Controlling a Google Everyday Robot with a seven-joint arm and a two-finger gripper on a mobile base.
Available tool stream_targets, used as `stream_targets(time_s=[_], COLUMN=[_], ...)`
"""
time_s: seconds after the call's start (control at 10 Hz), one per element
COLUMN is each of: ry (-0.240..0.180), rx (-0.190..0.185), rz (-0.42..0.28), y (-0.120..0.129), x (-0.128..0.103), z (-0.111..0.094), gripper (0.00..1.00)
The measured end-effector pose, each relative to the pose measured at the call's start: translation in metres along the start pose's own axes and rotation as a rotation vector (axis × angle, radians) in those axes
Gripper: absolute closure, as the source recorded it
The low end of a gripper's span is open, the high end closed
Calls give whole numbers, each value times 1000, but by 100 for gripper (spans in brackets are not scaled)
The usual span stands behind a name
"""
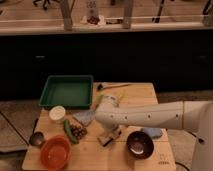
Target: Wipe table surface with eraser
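The table surface (137, 97) is a pale wooden top with a small dark logo mark (162, 161) at its near right corner. The eraser (104, 140), a small block with a dark base and a tan top, is held in my gripper at the near middle. My white arm reaches in from the right. My gripper (111, 133) points down, nearly shut on the eraser, and hides part of it.
A green tray (67, 76) stands at the back left. A white cup (57, 113), a blue-grey cloth (84, 118), a bunch of dark grapes, an orange bowl (55, 151) and a metal scoop (36, 139) sit left. A dark bowl (140, 144) and a blue pad (152, 132) sit right. A spoon (107, 86) lies at the back.
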Motion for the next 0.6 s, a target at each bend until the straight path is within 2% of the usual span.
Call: stream_targets(time_s=[0.4, 0.6], ry=[9, 16], rx=[5, 10], rz=[31, 16], y=[-10, -28], x=[20, 24], z=[-4, -6], gripper=[96, 96])
